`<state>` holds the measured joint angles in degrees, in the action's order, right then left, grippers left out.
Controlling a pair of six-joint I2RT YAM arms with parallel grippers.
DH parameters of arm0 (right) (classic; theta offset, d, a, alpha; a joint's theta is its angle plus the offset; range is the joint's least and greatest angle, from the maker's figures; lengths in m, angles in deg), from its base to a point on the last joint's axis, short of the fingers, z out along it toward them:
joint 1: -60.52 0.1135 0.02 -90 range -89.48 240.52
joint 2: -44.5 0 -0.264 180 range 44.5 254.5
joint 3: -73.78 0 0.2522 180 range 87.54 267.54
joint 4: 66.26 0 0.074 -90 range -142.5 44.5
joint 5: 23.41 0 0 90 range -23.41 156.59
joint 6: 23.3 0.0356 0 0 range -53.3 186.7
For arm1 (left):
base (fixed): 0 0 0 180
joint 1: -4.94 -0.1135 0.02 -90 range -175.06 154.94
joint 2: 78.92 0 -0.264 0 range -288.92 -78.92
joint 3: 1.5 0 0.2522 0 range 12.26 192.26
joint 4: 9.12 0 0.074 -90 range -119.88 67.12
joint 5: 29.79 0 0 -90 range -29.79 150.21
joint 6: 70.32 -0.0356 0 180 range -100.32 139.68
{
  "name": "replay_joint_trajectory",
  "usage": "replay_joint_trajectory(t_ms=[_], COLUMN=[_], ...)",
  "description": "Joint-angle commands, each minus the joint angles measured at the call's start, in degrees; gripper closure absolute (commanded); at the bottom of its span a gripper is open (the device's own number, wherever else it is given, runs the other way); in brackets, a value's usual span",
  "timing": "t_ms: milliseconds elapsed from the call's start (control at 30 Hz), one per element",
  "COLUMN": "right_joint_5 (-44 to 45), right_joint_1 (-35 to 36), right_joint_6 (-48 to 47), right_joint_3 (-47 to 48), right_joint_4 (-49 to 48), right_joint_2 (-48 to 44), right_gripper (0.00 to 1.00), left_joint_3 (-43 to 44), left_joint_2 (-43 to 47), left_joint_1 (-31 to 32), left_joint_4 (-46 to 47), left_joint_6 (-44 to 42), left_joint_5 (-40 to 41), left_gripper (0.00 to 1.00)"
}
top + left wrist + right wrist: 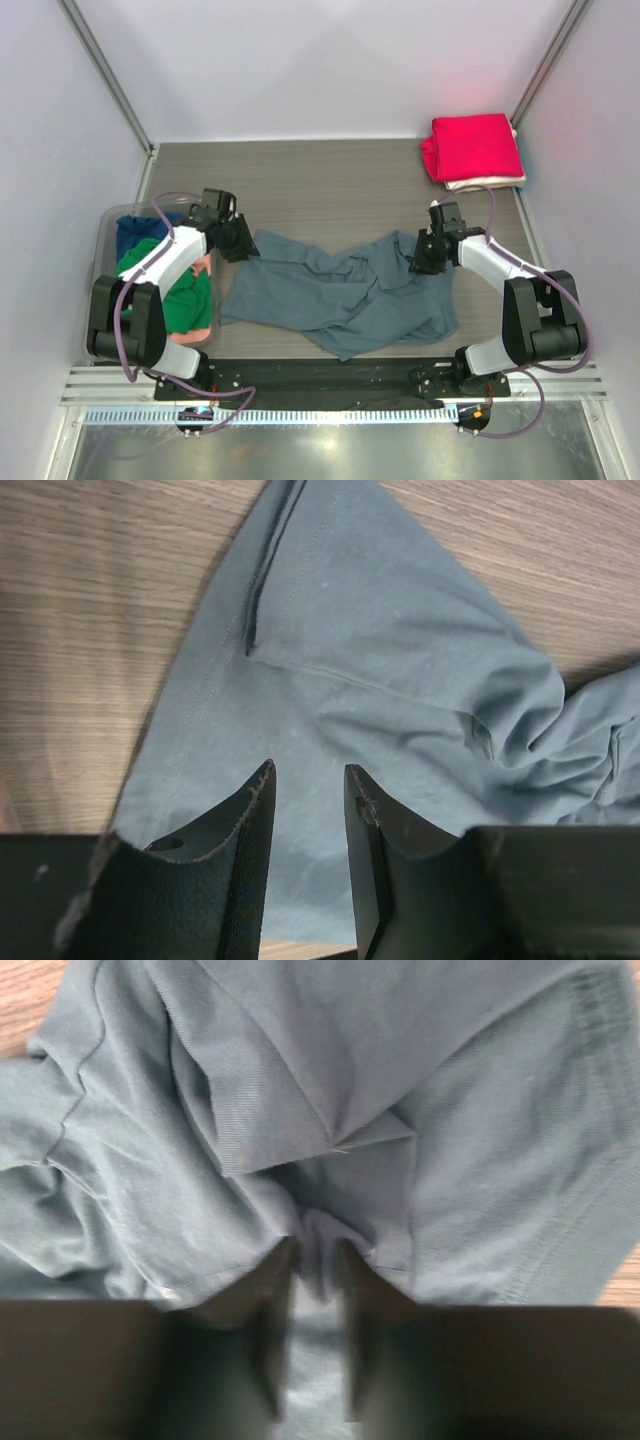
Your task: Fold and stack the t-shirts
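Slate grey-blue t-shirt [340,290] lies crumpled mid-table on wood-grain table [330,180], between both arms. We see left gripper [308,780] over shirt's left edge, jaws slightly parted, nothing between them. Right gripper [312,1255] pinches raised fold at shirt's right side. Clear plastic bin [100,245] at left holds green t-shirt [185,305], navy t-shirt [135,235] and salmon-pink t-shirt [204,266] peeking out under left arm. Far right corner: folded red t-shirt [472,145] stacked on cream t-shirt [485,183].
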<state>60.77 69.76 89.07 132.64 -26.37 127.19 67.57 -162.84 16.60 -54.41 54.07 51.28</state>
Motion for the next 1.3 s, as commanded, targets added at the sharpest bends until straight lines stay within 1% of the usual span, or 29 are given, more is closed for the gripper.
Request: replay_joint_trajectory(t_ms=[0, 67, 433, 533, 833, 1267], right_joint_5=[-1.1, -1.2, -3.3, -4.0, -4.5, -5.0], right_joint_1=[0.8, 0.7, 0.9, 1.0, 1.2, 1.5], right_joint_6=[-0.1, -0.3, -0.6, -0.7, -0.7, -0.7], right_joint_3=[0.8, 0.6, 0.9, 1.0, 0.9, 1.0], right_joint_4=[-2.2, -2.3, -2.8, -2.9, -3.4, -3.8], right_joint_2=[0.7, 0.5, 0.9, 1.1, 1.6, 2.2], right_gripper=[0.8, 0.88, 0.95, 0.96, 0.99, 0.99], left_joint_3=[-1.3, -1.1, 1.6, 1.9, 3.0, 5.0], left_joint_2=[-1.2, -2.6, -10.6, -11.5, -12.9, -14.1], left_joint_1=[0.4, 0.4, 0.5, 0.5, 0.5, 0.5], left_joint_4=[6.8, 7.8, 10.1, 9.9, 11.1, 10.6], left_joint_6=[3.1, 3.6, 4.5, 4.5, 4.9, 5.1], left_joint_5=[0.9, 1.2, 6.9, 8.4, 8.5, 8.6], left_gripper=[0.66, 0.67, 0.66, 0.65, 0.64, 0.64])
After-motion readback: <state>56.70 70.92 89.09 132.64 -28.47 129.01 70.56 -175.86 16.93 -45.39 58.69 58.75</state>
